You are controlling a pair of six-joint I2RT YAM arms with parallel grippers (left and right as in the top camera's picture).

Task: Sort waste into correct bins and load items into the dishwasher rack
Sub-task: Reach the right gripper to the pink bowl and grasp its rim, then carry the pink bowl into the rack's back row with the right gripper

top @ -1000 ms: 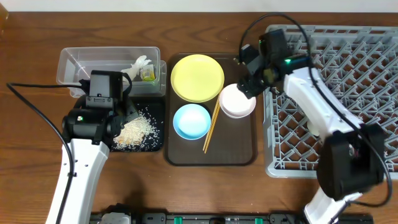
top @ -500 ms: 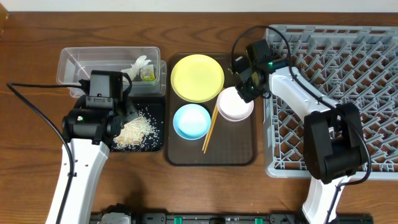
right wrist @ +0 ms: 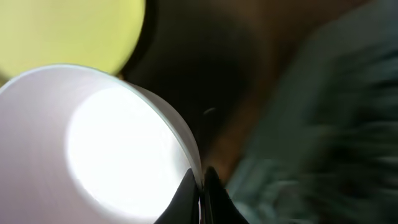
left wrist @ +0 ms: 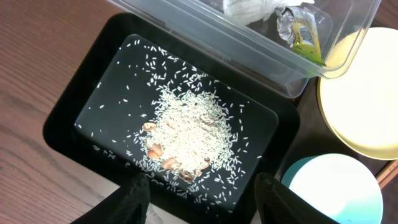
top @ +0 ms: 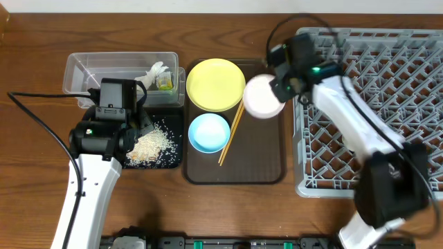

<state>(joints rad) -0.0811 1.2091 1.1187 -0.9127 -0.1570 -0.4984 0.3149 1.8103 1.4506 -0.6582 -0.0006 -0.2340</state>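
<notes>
My right gripper (right wrist: 200,186) is shut on the rim of the white bowl (top: 261,97), holding it tilted over the right side of the brown tray, beside the grey dishwasher rack (top: 374,117). On the tray lie the yellow plate (top: 215,84), the light blue bowl (top: 209,132) and the chopsticks (top: 230,135). My left gripper (left wrist: 202,204) hangs open over the near edge of the black bin (left wrist: 68,118), which holds rice scraps (left wrist: 189,134). The clear bin (top: 114,68) holds the white tissue (top: 154,71) and the green-yellow wrapper (top: 165,83).
The dark brown serving tray (top: 239,173) lies between the bins and the rack. The rack fills the table's right side, and its left wall stands close to the bowl. Bare wooden table (top: 228,214) runs along the front.
My right gripper has shut on the white bowl's rim and carried it up and towards the far side. The plate, blue bowl and chopsticks shifted slightly left. The left arm has not moved.
</notes>
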